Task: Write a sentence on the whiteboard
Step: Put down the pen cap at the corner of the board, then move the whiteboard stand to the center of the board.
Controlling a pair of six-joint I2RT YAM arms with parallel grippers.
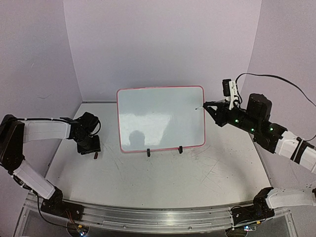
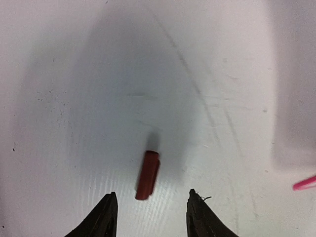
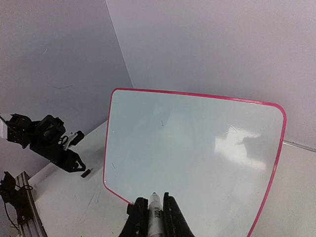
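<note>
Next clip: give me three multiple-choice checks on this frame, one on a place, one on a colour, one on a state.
1. Where does the red cap lie? A on the table below the left gripper; B against the back wall; C held in the air.
2. What colour is the rim of the whiteboard? A blue; B red-pink; C green.
3. What state is the right gripper in? A open and empty; B shut on a marker; C out of view.
Answers: 1 A, the left wrist view shows it lying there. 2 B, the rim shows pink in two views. 3 B, its fingers clamp the marker.
</note>
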